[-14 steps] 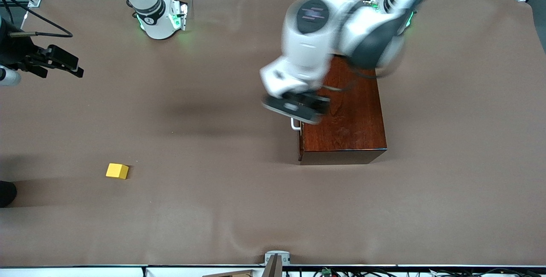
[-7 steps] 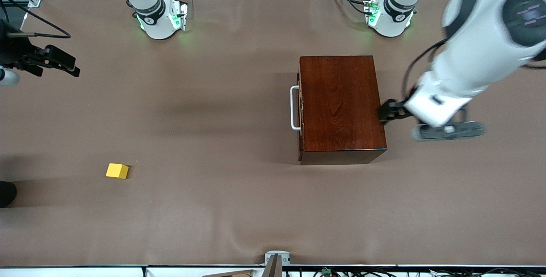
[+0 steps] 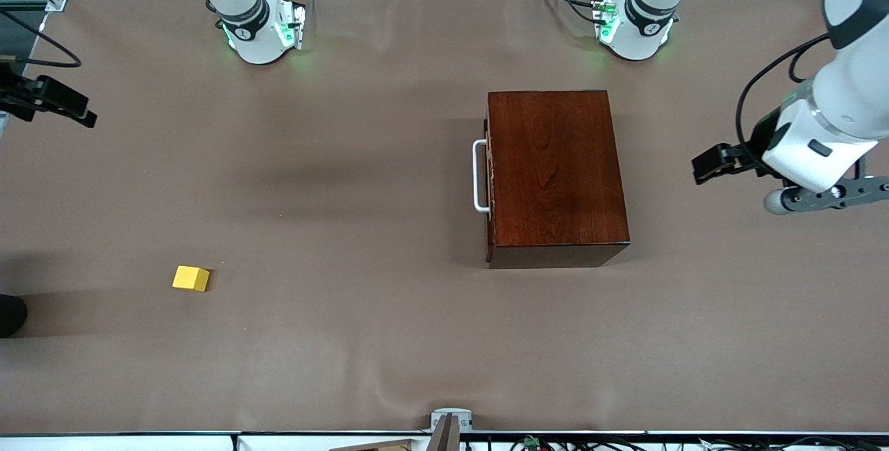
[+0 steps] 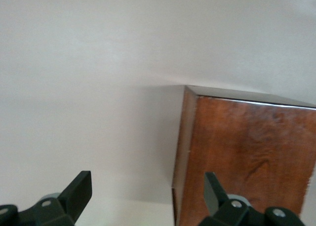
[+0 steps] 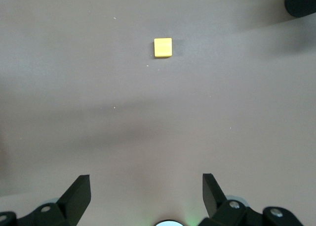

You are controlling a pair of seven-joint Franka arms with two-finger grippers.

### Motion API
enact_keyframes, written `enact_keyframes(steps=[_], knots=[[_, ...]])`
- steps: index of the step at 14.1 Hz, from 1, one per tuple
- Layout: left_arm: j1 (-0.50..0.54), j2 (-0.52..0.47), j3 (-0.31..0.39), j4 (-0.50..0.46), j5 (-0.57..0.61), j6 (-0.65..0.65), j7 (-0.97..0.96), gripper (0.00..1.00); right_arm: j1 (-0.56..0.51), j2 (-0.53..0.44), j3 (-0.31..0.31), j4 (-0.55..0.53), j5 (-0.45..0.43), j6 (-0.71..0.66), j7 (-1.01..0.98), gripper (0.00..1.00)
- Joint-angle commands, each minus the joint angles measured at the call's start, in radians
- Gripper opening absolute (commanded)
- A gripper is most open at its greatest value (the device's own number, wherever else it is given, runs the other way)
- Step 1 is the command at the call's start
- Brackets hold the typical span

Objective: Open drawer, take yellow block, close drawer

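My left tool [image 3: 708, 166] hangs over bare desk [image 3: 389, 340] toward the left arm's end, beside the box [image 3: 555, 173], its fingers [image 4: 79, 191] spread wide with nothing between them. My right tool [image 3: 66, 100] hangs at the right arm's edge of the desk, fingers [image 5: 79, 189] just as wide apart and empty. The drawer [image 3: 489, 176] sits shut in the box, its white handle [image 3: 478, 176] facing the right arm's end. The block [image 3: 191, 278] lies on the open desk, well apart from the box, nearer the front camera and toward the right arm's end; the right wrist view looks straight down on it. By my reckoning the job looks done: block out, drawer closed, both arms clear. What is left is to park well: hold both tools high, away from the handle and the block, and make no sweep low across the desk that could nudge either. If the block still has to be picked up, my right tool is the one for it, coming down square over its faces. What I cannot see: the drawer's inside, whether its front is fully flush with the box, and most of my right arm, which is cut off at the frame's edge.
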Motion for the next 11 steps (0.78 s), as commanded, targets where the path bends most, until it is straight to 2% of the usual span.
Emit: enact_keyframes(steps=[1, 3, 6, 11], knots=[[-0.004, -0.091, 0.058, -0.11, -0.025, 0.034, 0.04, 1.0, -0.006, 0.011, 0.011, 0.015, 0.008, 0.003, 0.008, 1.0], [-0.005, -0.127, 0.097, -0.173, -0.031, 0.095, 0.136, 1.0, -0.011, 0.011, 0.011, 0.014, 0.006, 0.003, 0.007, 1.0], [-0.066, -0.157, 0.202, -0.216, -0.059, 0.119, 0.227, 1.0, -0.029, 0.012, 0.011, 0.012, 0.006, 0.006, 0.005, 1.0], [-0.07, -0.18, 0.201, -0.225, -0.049, 0.128, 0.235, 1.0, -0.046, 0.011, 0.011, 0.014, 0.008, 0.003, 0.005, 1.0]])
